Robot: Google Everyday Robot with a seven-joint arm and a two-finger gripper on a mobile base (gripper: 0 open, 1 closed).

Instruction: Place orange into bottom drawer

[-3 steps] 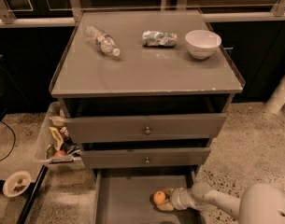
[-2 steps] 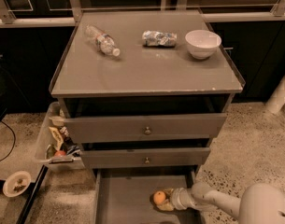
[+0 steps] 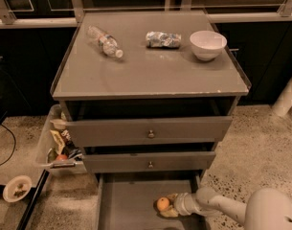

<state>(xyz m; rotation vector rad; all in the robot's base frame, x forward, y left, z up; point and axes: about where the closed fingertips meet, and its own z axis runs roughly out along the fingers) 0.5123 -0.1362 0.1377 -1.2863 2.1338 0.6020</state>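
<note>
The orange (image 3: 162,204) sits low inside the open bottom drawer (image 3: 121,205), towards its right side. My gripper (image 3: 168,205) reaches in from the right, at the end of the white arm, and its fingers are around the orange. The drawer is pulled out below the two drawers with round knobs.
On the cabinet top lie a plastic bottle (image 3: 104,40), a crushed can (image 3: 163,39) and a white bowl (image 3: 207,44). A bin of snacks (image 3: 57,143) hangs at the cabinet's left side. A small plate (image 3: 16,188) lies on the floor at the left.
</note>
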